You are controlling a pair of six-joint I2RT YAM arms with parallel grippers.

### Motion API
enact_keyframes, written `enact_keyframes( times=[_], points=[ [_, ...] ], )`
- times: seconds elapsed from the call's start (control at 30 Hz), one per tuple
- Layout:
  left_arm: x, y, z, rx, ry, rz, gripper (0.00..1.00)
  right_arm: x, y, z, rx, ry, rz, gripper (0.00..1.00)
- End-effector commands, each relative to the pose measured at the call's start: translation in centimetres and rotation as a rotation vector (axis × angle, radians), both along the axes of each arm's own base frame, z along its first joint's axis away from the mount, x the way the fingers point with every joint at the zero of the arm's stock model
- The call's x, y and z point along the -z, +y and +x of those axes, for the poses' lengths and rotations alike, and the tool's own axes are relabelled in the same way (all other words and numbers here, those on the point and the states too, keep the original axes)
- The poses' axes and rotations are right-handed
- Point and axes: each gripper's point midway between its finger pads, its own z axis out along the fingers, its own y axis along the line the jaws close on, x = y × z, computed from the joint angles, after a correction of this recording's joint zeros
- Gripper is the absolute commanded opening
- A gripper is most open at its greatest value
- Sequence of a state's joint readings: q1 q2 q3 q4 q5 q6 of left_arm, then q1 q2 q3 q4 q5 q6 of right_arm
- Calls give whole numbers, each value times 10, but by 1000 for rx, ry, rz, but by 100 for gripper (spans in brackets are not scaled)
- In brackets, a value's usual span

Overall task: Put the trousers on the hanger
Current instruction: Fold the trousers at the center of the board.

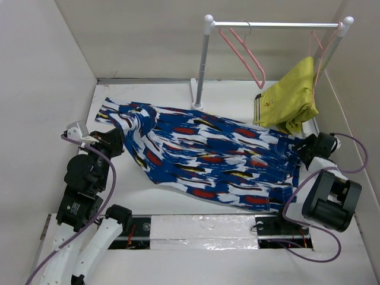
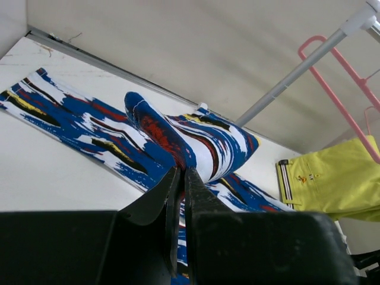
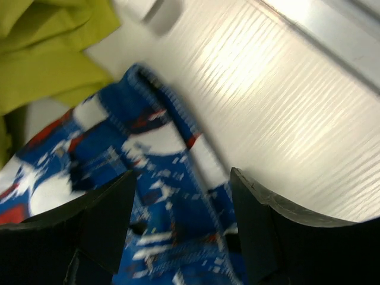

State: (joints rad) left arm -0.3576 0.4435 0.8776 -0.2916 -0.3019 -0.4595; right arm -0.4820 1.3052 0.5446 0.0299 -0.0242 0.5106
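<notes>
While L gripper point(image 2: 184, 171) is clenched on a trousers point(image 1: 208, 157) fold, R gripper point(image 3: 183, 178) gapes astride their edge, gripping nothing; rack point(image 1: 203, 65) holds pink hanger point(image 1: 244, 54) + yellow-green garment point(image 1: 291, 98)

1. No word, number or brand name can be read in any of the views.
2. The yellow-green garment point(image 2: 332, 178) carries a small orange-red emblem just beside its striped waistband. It is too small to make out as letters or a logo.
3. The left arm point(image 1: 74, 208) shows a small pale mark on its black motor housing — any print on it is illegible.
</notes>
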Motion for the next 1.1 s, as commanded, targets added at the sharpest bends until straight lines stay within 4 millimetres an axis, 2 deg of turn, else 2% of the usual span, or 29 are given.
enact_keyframes(
  times=[0.0, 0.1, 0.23, 0.27, 0.33, 0.37, 0.43, 0.47, 0.53, 0.7, 0.8, 0.83, 0.87, 1.0, 1.03, 1.07],
  points=[
    [-20, 1, -3, -3, -62, 11, 0, -9, 3, 18, -70, -34, 45, 69],
    [-24, 5, -10, -13, -82, 3, 0, -6, 18, 22, -126, -48, 113, 66],
    [-29, 9, -16, -18, -108, -2, 0, -3, 15, 21, -121, -47, 140, 65],
    [-30, 10, -18, -18, -114, -5, 0, -3, 14, 24, -122, -47, 141, 61],
    [-32, 11, -19, -20, -123, -11, 0, -3, 12, 26, -121, -54, 160, 51],
    [-32, 11, -20, -20, -126, -12, 0, -4, 8, 27, -113, -59, 161, 39],
    [-32, 10, -20, -18, -123, -9, 0, -5, 5, 28, -108, -76, 165, 25],
    [-30, 10, -19, -17, -119, -10, 0, -7, 4, 30, -108, -87, 164, 9],
    [-32, 8, -20, -8, -126, -13, 0, -11, -2, 36, -112, -130, 179, 1],
    [-28, 4, -17, 10, -113, -7, 0, -19, -17, 59, -108, -162, 160, 0],
    [-28, -2, -16, 39, -118, -7, 0, -33, -21, 88, -141, -169, 126, 0],
    [-26, -7, -15, 59, -110, -6, 0, -37, -16, 98, -166, -168, 113, 0],
    [-24, -10, -14, 71, -103, -6, 0, -49, -21, 114, -177, -193, 88, 0],
    [-15, -25, -9, 136, -77, 0, 0, -59, -37, 136, -131, -138, 30, 0],
    [-14, -25, -9, 135, -74, -1, 0, -54, -37, 132, -125, -111, 33, 6],
    [-14, -27, -8, 141, -71, 1, 0, -54, -39, 129, -117, -104, 23, 36]
  ],
)
